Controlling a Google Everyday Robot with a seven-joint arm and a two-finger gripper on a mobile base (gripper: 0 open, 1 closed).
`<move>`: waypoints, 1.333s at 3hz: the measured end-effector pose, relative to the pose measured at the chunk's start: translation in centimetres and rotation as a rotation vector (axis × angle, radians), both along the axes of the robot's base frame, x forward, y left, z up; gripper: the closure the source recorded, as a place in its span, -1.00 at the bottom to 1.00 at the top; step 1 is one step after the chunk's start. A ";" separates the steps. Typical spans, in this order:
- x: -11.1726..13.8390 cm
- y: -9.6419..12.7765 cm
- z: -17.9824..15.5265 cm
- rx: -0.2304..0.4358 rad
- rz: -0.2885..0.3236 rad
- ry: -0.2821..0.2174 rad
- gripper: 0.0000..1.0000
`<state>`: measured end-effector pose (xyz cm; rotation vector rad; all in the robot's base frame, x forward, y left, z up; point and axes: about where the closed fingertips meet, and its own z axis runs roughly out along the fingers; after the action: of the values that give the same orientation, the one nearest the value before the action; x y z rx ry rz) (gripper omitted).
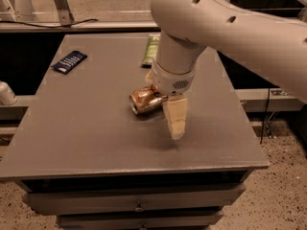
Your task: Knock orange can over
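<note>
The orange can (145,100) lies on its side near the middle of the grey table (91,143), its silver end facing front-left. My gripper (175,122) hangs from the big white arm (201,23), pointing down at the table just right of the can. It touches or nearly touches the can's right end. The wrist hides the can's far end.
A green chip bag (152,49) lies at the table's back, behind the arm. A dark blue flat packet (69,61) lies at the back left. A white object (5,94) sits off the left edge. Drawers are below the tabletop.
</note>
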<state>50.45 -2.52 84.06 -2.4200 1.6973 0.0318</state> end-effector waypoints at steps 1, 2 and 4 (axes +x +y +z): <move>1.7 -0.4 1.7 0.039 -0.050 -0.033 -1.00; 4.1 -2.7 3.8 0.129 -0.152 -0.041 -1.00; 6.4 -11.7 9.2 0.443 -0.395 -0.026 -1.00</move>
<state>56.83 -14.25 93.22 -1.7407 1.8857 0.2861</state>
